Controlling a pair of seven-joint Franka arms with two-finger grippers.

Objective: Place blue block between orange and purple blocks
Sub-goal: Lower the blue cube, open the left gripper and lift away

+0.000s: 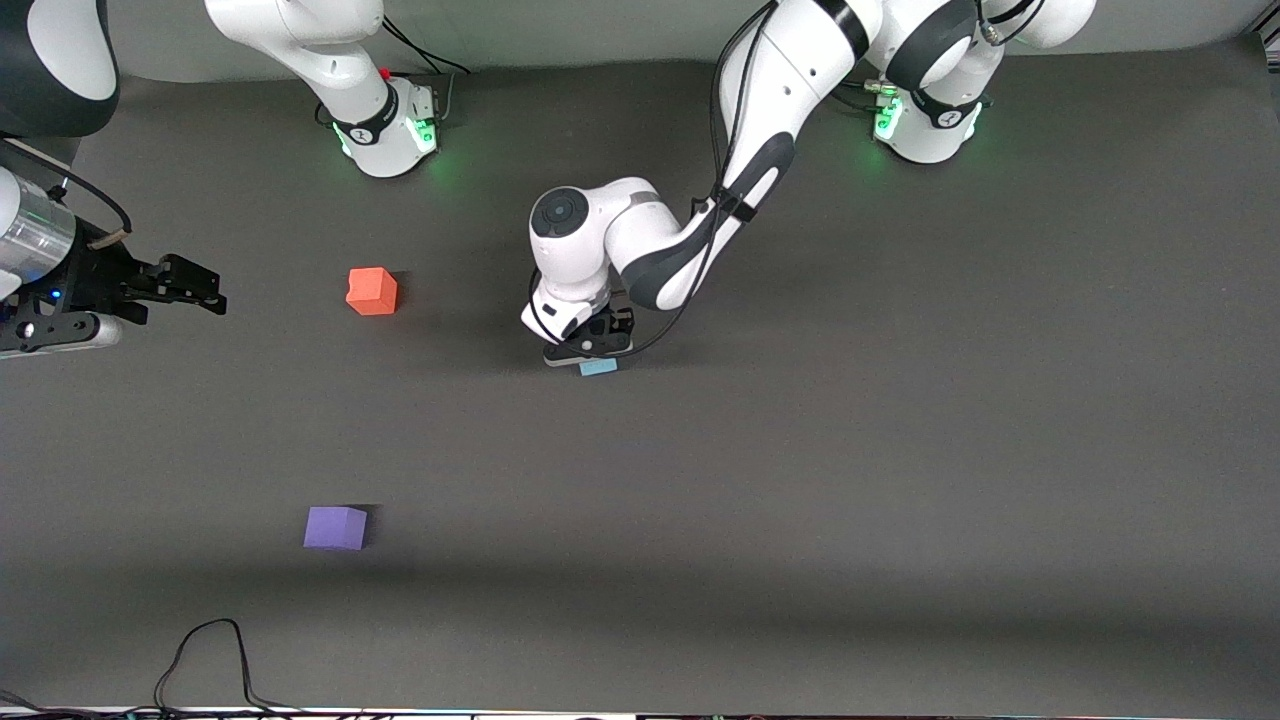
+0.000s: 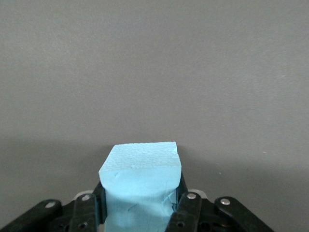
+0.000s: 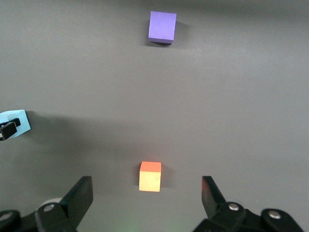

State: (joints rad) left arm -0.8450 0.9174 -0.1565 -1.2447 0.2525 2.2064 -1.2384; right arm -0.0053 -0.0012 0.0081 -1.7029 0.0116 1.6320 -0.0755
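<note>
A dark grey table (image 1: 900, 450) carries three small foam cubes and two white robot arms. The left gripper (image 1: 596, 352) is clenched on the blue block (image 2: 140, 186), its black fingers (image 2: 186, 208) pressing the cube's two sides so the foam dents slightly; block and gripper sit low at the table surface near the middle, and it cannot be told whether the block is resting on the table or just off it. The orange block (image 1: 372, 291) lies toward the right arm's end of the table from this gripper, and the purple block (image 1: 335, 527) lies toward that same end but much closer to the front camera. The two are well apart, leaving a wide open gap. The right gripper (image 3: 147, 195) waits above the orange block with its fingers spread wide and empty. To do this step well, the left arm would likely need to raise the blue block enough to clear the table, carry it toward the right arm's end, and stop on the line joining orange and purple, roughly midway. Lowering squarely before letting go should keep the soft cube from tipping or clinging.
</note>
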